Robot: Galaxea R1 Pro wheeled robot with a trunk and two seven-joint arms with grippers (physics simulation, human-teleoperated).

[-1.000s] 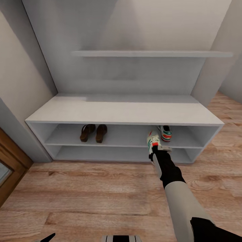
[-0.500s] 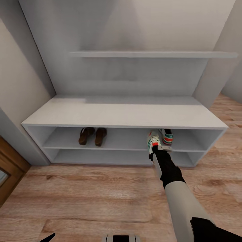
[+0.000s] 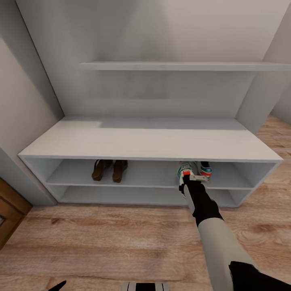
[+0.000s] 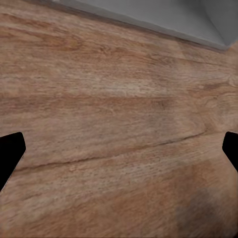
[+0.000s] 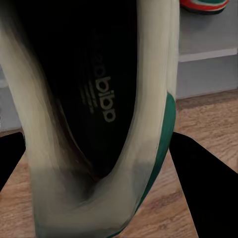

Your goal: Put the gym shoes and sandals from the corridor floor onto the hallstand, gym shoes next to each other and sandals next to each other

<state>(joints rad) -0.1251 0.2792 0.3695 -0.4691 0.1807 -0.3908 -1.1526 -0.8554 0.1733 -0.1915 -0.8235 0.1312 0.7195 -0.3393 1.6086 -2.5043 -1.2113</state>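
Note:
In the head view, my right gripper (image 3: 189, 178) is shut on the heel of one gym shoe (image 3: 184, 169), holding it at the front edge of the hallstand's (image 3: 149, 139) upper open shelf, toe pointing in. The other gym shoe (image 3: 204, 169) stands on that shelf just to its right, close beside it. The two sandals (image 3: 110, 169) sit side by side on the same shelf further left. The right wrist view looks into the held shoe (image 5: 99, 99), with black fingers (image 5: 198, 178) on both sides. My left gripper (image 4: 119, 153) hangs open over the corridor floor (image 4: 119, 99).
The hallstand has a lower open shelf (image 3: 141, 196) and a long upper shelf (image 3: 182, 66) on its back panel. A wall closes it in on the left side only. A brown wooden door frame (image 3: 10, 214) stands at the left. Wood flooring (image 3: 113, 242) stretches in front.
The view has moved closer to the hallstand. The held gym shoe now reaches further in under the bench top, nearer the shoe on the shelf.

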